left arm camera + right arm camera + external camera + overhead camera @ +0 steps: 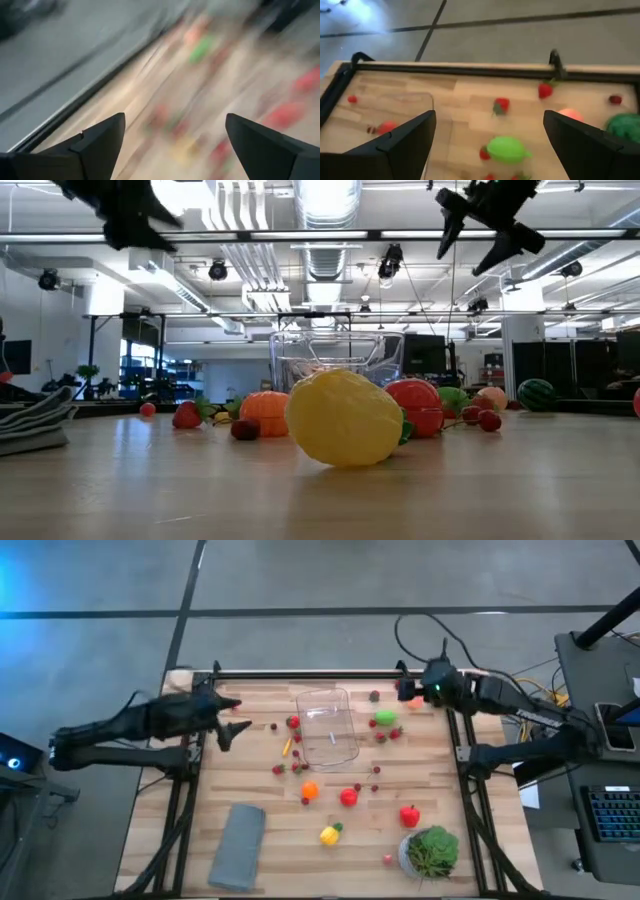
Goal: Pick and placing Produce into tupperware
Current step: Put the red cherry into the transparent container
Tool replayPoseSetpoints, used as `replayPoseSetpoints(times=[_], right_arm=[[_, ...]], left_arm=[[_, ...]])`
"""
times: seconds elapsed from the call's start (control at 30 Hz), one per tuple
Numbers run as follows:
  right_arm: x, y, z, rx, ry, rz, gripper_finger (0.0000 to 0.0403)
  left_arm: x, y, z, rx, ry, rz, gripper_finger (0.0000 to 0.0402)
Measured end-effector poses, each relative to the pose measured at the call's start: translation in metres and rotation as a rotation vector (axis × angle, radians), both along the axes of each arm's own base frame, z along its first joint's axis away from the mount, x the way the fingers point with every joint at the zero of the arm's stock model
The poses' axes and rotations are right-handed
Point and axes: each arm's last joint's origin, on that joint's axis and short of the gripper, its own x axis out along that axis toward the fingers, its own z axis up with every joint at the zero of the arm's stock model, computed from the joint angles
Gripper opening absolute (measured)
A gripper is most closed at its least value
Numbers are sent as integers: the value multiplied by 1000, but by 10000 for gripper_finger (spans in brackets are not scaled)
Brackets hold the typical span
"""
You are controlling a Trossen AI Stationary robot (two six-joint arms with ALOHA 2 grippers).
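Observation:
The clear tupperware (328, 725) stands on its base on the far middle of the wooden table, and I see nothing inside it. Small toy produce lies around it: a green piece (385, 718), an orange one (310, 790), red ones (348, 797) (409, 816), a yellow one (330, 834) and tiny berries. My left gripper (232, 723) hangs open above the table, left of the tupperware; its wrist view is blurred. My right gripper (408, 690) is open and raised over the far right part, above the green piece (507, 149).
A folded grey cloth (238, 845) lies at the near left. A bushy green plant in a white pot (430, 850) stands at the near right. A dark rail (300, 675) runs along the far edge, with cables behind it. Bare wood shows between cloth and produce.

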Motion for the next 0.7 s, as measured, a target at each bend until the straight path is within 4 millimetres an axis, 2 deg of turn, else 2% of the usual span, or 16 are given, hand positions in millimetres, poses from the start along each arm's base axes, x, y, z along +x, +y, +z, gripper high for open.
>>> replayPoseSetpoints(times=[0.07,0.17,0.3,0.43,0.57,0.7], right_arm=[[3,-6,9,-17,6,-7,361],[8,-13,17,-42,29,3,361],[15,-17,19,-58,64,31,361],[21,-19,16,-72,121,66,361],[20,-19,11,-52,173,72,361],[16,-17,7,-23,232,73,361]], left_arm=[[1,7,3,-16,227,113,330],[5,17,2,-90,475,252,330],[19,28,-7,-207,633,422,330],[47,37,-26,-223,734,409,330],[62,37,-45,-327,951,243,330],[75,39,-63,-408,1069,111,330]])
